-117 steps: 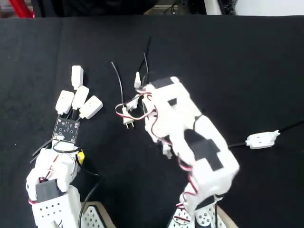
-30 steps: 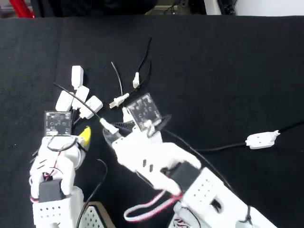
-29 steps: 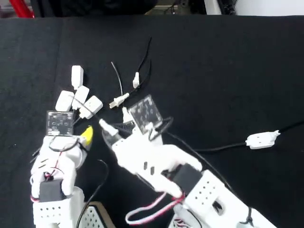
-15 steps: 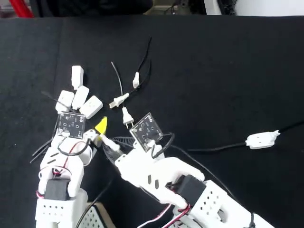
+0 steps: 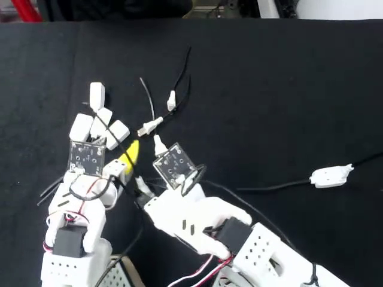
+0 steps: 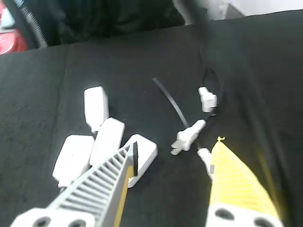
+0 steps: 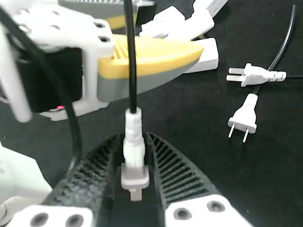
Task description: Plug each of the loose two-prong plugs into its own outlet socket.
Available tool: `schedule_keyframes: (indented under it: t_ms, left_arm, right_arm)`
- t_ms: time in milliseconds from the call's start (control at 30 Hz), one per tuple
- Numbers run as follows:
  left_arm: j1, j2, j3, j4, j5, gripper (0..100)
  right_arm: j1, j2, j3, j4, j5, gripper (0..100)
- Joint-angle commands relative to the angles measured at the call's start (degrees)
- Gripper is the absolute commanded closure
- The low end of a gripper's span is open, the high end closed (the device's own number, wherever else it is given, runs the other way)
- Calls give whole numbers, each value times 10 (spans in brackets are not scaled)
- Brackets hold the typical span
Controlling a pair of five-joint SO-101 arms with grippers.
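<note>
Several white outlet sockets (image 5: 103,119) lie bunched at the table's left, also seen from the left wrist (image 6: 109,139). My left gripper (image 5: 116,146) hovers open just before them (image 6: 174,145), its yellow finger (image 6: 232,179) beside the loose plugs. My right gripper (image 5: 140,188) sits close against that yellow finger (image 7: 147,56) and is shut (image 7: 134,139) on a white two-prong plug (image 7: 132,158) whose black cord runs upward. Three loose plugs (image 5: 149,127) rest mid-table; two of these loose plugs (image 7: 246,116) appear in the right wrist view.
Another white socket (image 5: 329,175) on a black cord lies at the far right. Black cords (image 5: 182,78) trail from the plugs toward the back. The black cloth is bare at the back and right.
The right gripper carried its plug from mid-table back beside the left gripper. The left gripper swung toward the sockets, and rose.
</note>
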Motion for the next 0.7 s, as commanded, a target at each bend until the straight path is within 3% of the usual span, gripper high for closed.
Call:
schedule_keyframes:
  t_ms: [0, 133, 300, 467, 667]
  left_arm:
    - [37, -4, -53, 16, 2, 743]
    - [71, -3, -59, 45, -8, 741]
    - [112, -4, -60, 79, -118, 744]
    - [49, -4, -60, 79, -119, 744]
    - [-98, -4, -55, 80, -121, 744]
  right_arm:
    - [-8, 16, -18, -3, 7, 987]
    - [-8, 50, -22, -24, 7, 987]
    - [-5, 101, -28, -50, 7, 987]
    - [-4, 124, -42, -46, 7, 987]
    - [55, 124, -64, -46, 7, 987]
